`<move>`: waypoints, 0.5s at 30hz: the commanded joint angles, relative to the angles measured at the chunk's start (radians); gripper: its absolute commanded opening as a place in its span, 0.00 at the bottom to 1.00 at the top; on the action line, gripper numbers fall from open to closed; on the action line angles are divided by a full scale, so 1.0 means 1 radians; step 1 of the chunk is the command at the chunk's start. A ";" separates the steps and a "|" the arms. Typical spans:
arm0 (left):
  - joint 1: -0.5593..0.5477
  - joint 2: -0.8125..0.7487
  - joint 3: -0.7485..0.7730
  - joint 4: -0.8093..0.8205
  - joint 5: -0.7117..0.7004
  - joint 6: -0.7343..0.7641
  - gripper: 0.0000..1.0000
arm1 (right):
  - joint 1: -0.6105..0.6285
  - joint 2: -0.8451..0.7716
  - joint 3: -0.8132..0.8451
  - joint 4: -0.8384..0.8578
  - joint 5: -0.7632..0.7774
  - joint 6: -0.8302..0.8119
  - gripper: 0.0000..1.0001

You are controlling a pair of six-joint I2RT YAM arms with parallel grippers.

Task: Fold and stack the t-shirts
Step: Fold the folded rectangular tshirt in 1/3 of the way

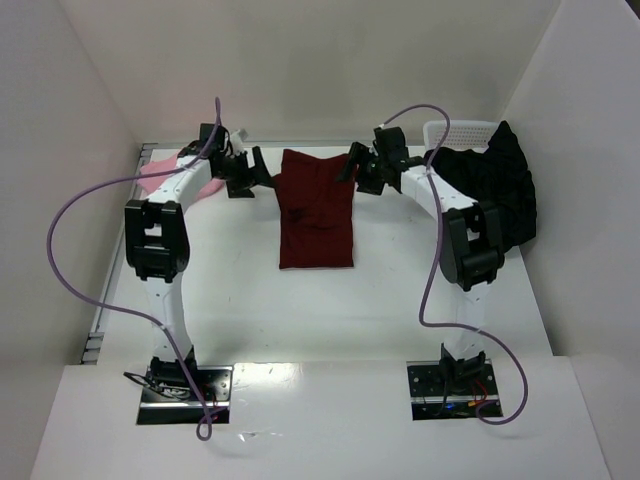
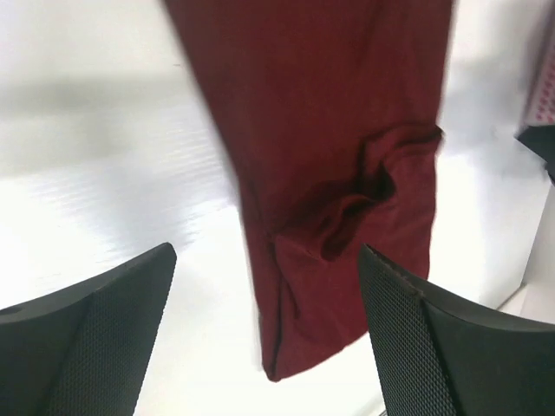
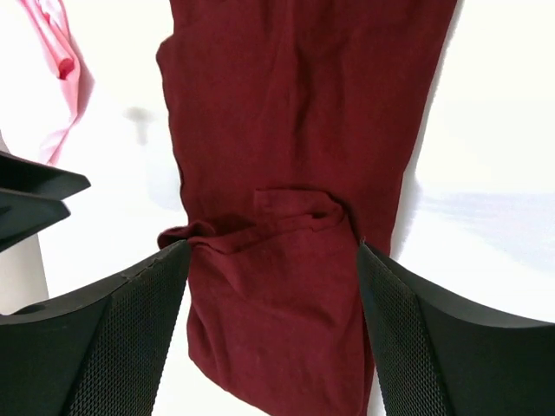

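maroon t-shirt (image 1: 316, 215), pink t-shirt (image 1: 155, 178), black t-shirt (image 1: 500, 180) — white basket (image 1: 458, 130)

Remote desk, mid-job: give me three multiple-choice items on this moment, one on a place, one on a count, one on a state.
1. Where is the black t-shirt?
A) in the middle, between the grippers
B) draped over the white basket at the far right
C) at the far left corner

2. How many t-shirts show from above?
A) one
B) two
C) three

3. How are the left gripper and right gripper?
A) both open, holding nothing
B) both shut on cloth
C) one open, one shut

Answers:
1 B, it covers most of the basket.
2 C, the maroon t-shirt, the pink t-shirt and the black one.
3 A, both wrist views show fingers spread apart over the maroon cloth.
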 commanded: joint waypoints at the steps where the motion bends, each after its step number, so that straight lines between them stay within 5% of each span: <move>1: -0.042 -0.080 -0.029 0.021 0.110 0.076 0.93 | 0.001 -0.087 -0.072 0.051 -0.007 -0.015 0.83; 4: -0.099 -0.107 -0.104 0.035 0.163 0.122 0.87 | 0.001 -0.149 -0.208 0.093 -0.019 0.007 0.66; 8: -0.133 -0.118 -0.176 0.111 0.239 0.075 0.52 | 0.001 -0.210 -0.358 0.137 -0.039 0.040 0.49; 10: -0.147 -0.118 -0.211 0.128 0.227 0.065 0.34 | 0.001 -0.245 -0.391 0.164 -0.040 0.056 0.47; 15: -0.156 -0.097 -0.241 0.148 0.195 0.029 0.25 | 0.020 -0.301 -0.426 0.173 -0.013 0.086 0.48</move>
